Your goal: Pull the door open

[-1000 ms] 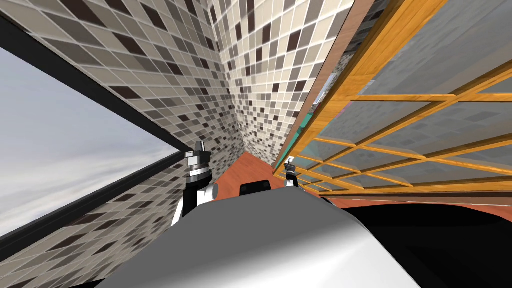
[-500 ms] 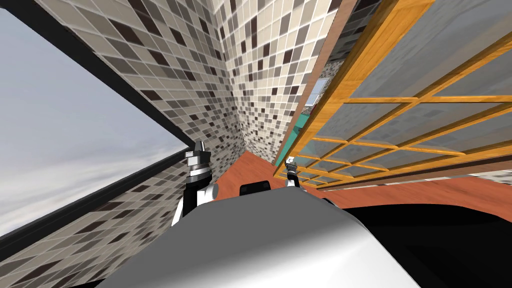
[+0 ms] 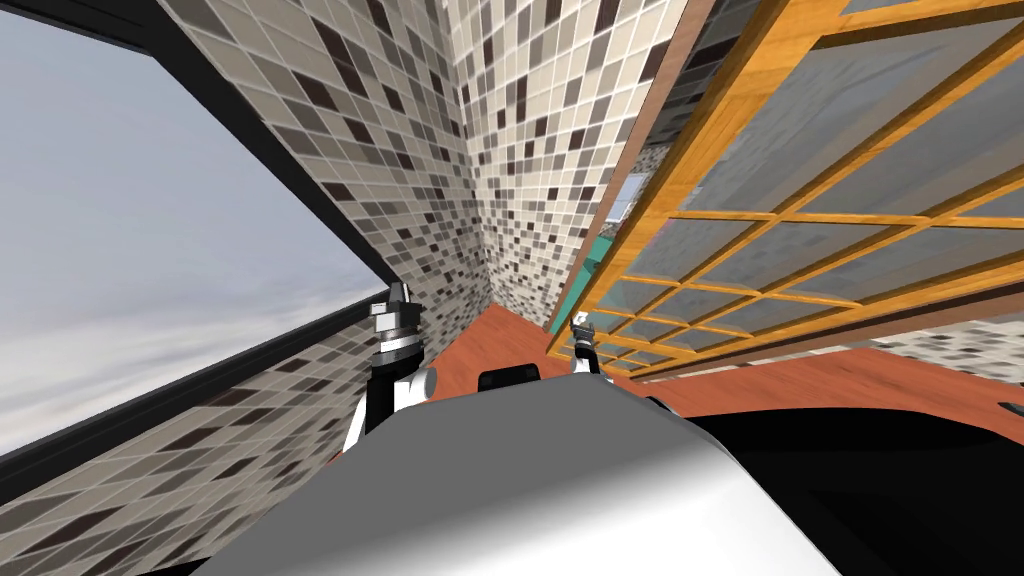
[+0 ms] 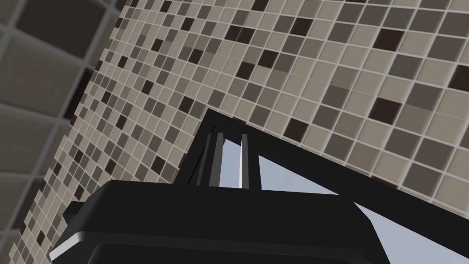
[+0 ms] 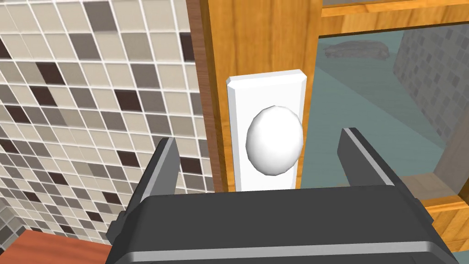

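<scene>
- Head view: glazed wooden door on the right; right hand at its near edge; left hand raised by the tiled wall. Since the earlier frame the robot's camera has turned; both hands sit alike.
- Left wrist view: left hand, fingers together, empty.
- Right wrist view: right hand spread, white knob between the fingers, untouched. Best judged: centre, clamp squarely, then pull.

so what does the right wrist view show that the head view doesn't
Right wrist view: a white knob on its plate on the door, between the open right gripper fingers, which don't touch it.
Head view: the window, the shut left gripper, and the door's grid of panes.
Both: door, tiled wall, red floor, right gripper.
</scene>
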